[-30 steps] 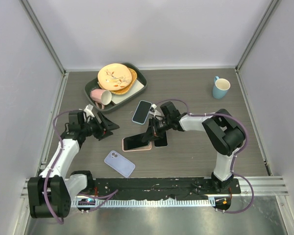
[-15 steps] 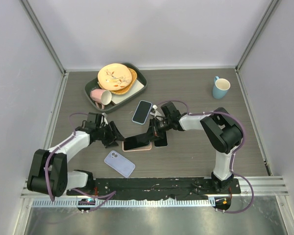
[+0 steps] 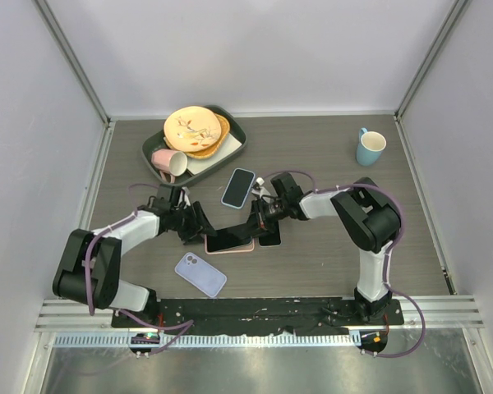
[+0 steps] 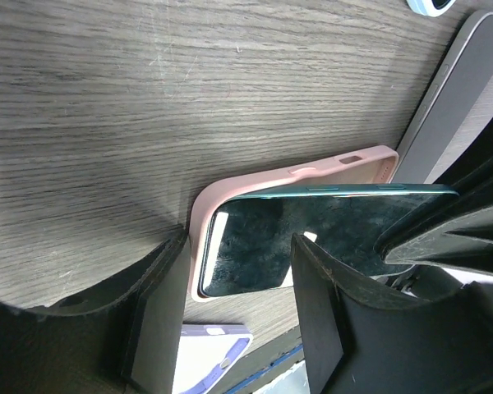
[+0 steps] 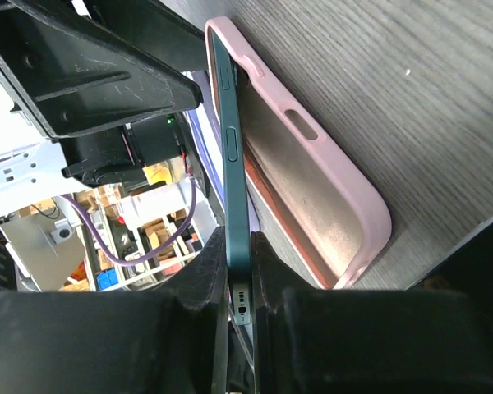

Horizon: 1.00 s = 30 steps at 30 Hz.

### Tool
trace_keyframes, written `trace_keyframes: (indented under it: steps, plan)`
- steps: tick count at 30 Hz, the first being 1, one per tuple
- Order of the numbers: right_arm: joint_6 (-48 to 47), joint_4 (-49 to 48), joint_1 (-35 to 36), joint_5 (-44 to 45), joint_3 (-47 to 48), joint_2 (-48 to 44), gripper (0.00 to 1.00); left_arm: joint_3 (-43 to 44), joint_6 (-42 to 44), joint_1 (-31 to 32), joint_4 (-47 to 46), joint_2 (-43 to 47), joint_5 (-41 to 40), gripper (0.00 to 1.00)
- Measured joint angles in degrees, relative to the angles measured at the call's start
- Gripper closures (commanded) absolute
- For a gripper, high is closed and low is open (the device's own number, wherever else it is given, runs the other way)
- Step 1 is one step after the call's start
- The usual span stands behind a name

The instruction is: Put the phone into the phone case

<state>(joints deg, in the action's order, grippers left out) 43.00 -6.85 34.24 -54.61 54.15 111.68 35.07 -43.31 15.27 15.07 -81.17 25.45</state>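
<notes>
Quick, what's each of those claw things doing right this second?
The left gripper: open, jaws astride one end of the pink rubbery phone case.
The right gripper: shut on the slim dark green phone, tilted into that case.

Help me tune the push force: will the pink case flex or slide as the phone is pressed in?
The pink case probably flexes: its thin rim looks soft and rounded. It lies loose on the smooth table, so it may slide unless braced. A shallow shell, it is likely light.
</notes>
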Motion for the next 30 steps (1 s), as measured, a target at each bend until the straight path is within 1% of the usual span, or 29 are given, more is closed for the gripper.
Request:
trace_keyframes:
  steps: [7, 13, 17, 25, 30]
  plan:
    - [2.08, -3.04, -0.13, -0.57, -1.16, 0.46, 0.99, 2.36, -0.17, 2.1, 2.64, -1.16, -2.67, 0.45]
    - [6.88, -10.84, -0.13, -0.39, -5.16, 0.46, 0.99, 3.1, -0.87, 3.85, 3.43, -1.2, -5.05, 0.45]
    - [9.03, -14.1, 0.0, -0.37, -6.45, 0.74, 0.99, 3.85, -1.03, 5.05, 4.22, -1.46, -6.78, 0.45]
    - [9.9, -15.85, 0.02, -0.59, -6.78, 1.49, 0.99, 5.64, -1.01, 6.78, 6.29, -2.34, -9.38, 0.45]
    - [9.53, -15.8, 0.02, -0.57, -6.78, 1.62, 0.99, 6.19, 0.35, 8.55, 7.54, -1.68, -12.33, 0.42]
